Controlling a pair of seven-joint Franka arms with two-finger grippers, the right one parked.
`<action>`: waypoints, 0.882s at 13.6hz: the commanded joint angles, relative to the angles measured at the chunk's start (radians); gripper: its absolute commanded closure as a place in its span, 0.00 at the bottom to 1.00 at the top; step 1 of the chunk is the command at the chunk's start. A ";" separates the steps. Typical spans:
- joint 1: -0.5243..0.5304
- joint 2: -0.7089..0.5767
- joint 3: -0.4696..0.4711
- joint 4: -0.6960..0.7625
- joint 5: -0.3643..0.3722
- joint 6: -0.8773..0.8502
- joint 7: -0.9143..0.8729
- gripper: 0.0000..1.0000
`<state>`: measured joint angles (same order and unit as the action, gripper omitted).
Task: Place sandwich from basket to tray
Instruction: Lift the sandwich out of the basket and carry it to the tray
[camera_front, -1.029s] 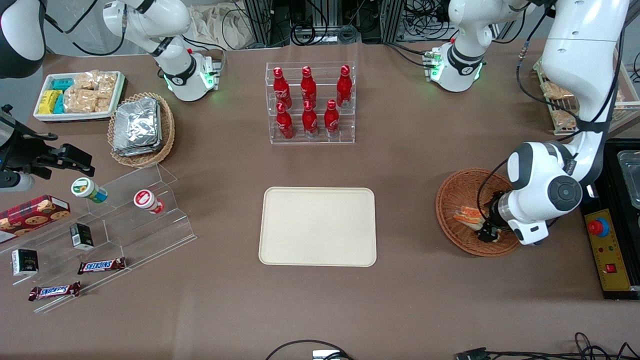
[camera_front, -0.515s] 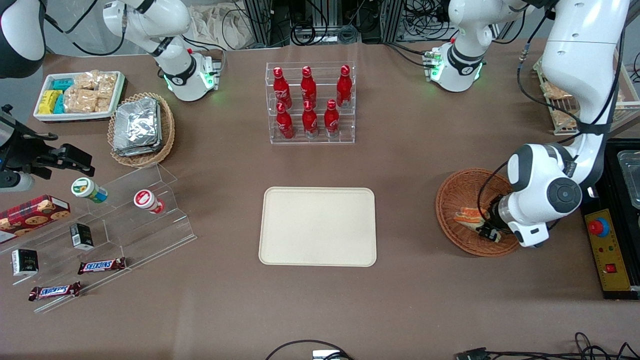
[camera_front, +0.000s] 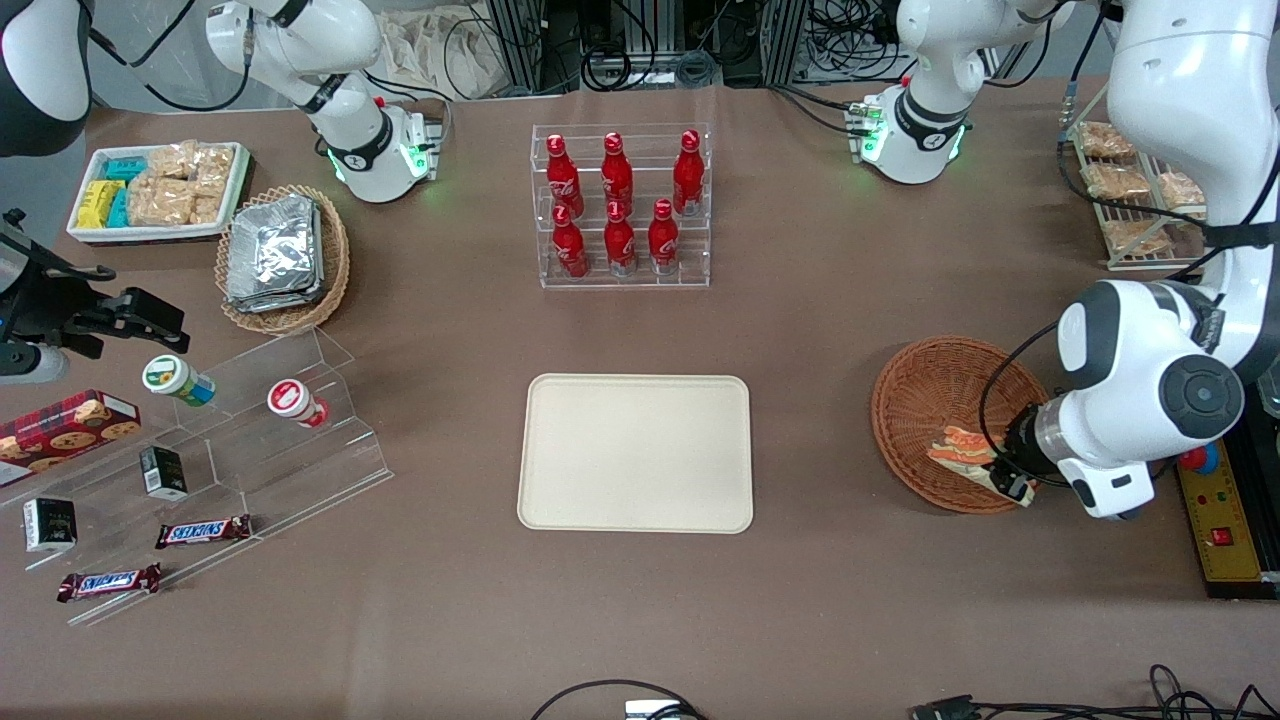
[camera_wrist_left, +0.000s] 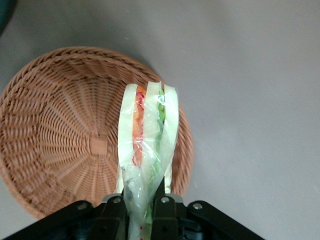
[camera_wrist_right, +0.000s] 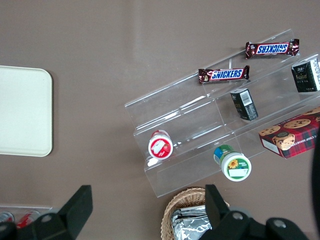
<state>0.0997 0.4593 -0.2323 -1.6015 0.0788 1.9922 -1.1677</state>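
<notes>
My left gripper (camera_front: 1003, 478) is shut on the sandwich (camera_front: 958, 446), a plastic-wrapped wedge of white bread with orange and green filling. It holds the wedge just above the reddish-brown wicker basket (camera_front: 915, 400), over the part of the basket nearest the front camera. In the left wrist view the sandwich (camera_wrist_left: 147, 135) stands between the fingers (camera_wrist_left: 162, 212), its tip reaching out over the basket (camera_wrist_left: 65, 130) rim. The cream tray (camera_front: 634, 452) lies bare in the middle of the table, toward the parked arm from the basket.
A clear rack of red bottles (camera_front: 620, 205) stands farther from the front camera than the tray. A wire rack of snack packets (camera_front: 1130, 195) sits at the working arm's end. A black box with a red button (camera_front: 1215, 505) lies beside the basket.
The gripper has lifted the sandwich off the basket floor and drawn it nearer the front camera and toward the working arm's end; the arm's elbow swung outward.
</notes>
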 joint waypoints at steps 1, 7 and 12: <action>-0.093 0.002 -0.027 0.113 0.013 -0.113 0.176 1.00; -0.428 0.184 -0.032 0.222 0.028 -0.073 0.339 1.00; -0.518 0.331 -0.033 0.236 0.091 -0.039 0.407 1.00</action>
<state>-0.4089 0.7525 -0.2757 -1.4196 0.1576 1.9736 -0.8033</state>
